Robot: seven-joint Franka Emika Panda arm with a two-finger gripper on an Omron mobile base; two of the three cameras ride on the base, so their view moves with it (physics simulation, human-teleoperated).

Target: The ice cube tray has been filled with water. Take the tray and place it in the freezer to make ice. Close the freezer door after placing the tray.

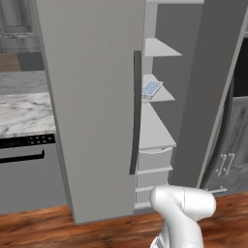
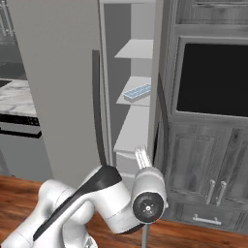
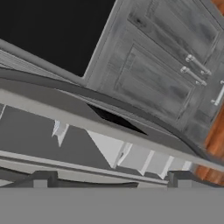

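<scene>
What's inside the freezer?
White shelves, with the ice tray sitting on a middle shelf, its blue cells showing. Drawers sit lower down. The closed fridge door hides whatever is behind it, and the drawers' insides cannot be seen.

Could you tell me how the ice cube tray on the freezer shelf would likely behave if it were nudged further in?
The ice cube tray looks flat and low, so it would probably slide rather than tip. Its cells show glossy blue water, which could slosh out if jolted. It lies skewed near the shelf front, so a push might turn it.
</scene>
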